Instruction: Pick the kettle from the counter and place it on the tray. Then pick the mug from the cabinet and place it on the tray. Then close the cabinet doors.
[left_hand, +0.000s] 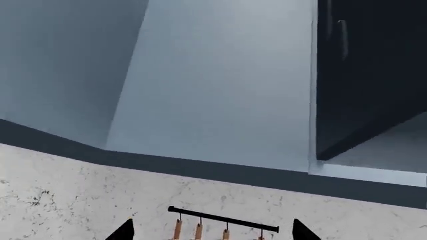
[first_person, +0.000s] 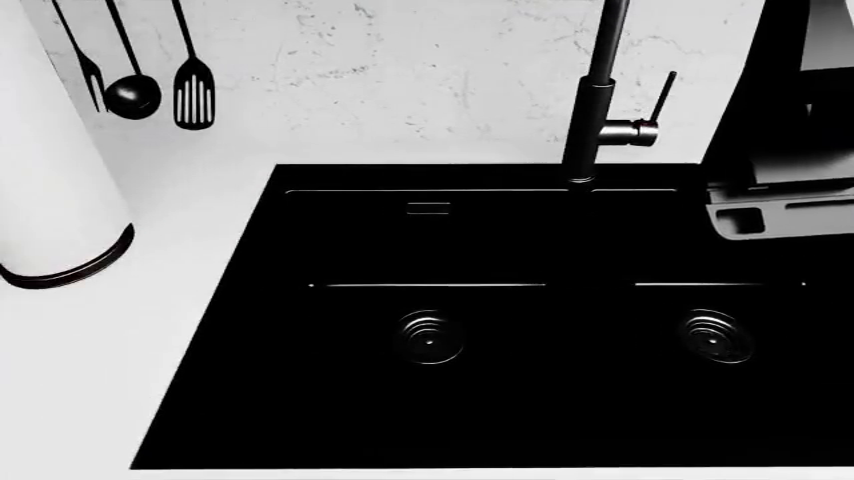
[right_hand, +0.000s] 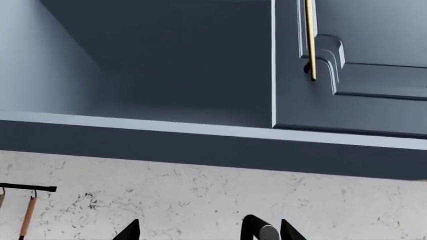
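The kettle, tray and mug are out of view. White counter (first_person: 200, 260) surrounds the black double sink (first_person: 441, 330). Both wrist views look up at the blue-grey wall cabinet (right_hand: 167, 55), whose inside shows bare. Beside the opening is a panelled door (right_hand: 360, 95) with a gold bar handle (right_hand: 310, 35). A dark door (left_hand: 367, 75) stands at the side in the left wrist view. My left gripper (left_hand: 213, 232) is open with nothing in it, facing the marbled wall. My right gripper (right_hand: 210, 232) is open too, with the faucet's top (right_hand: 261, 231) showing beyond its fingertips.
A black faucet (first_person: 594, 95) rises behind the sink. Black utensils (first_person: 134, 80) hang on a wall rail (left_hand: 223, 218). A white cylinder with a black band (first_person: 54, 180) fills the left of the head view. A grey and black block (first_person: 787, 180) sits at its right.
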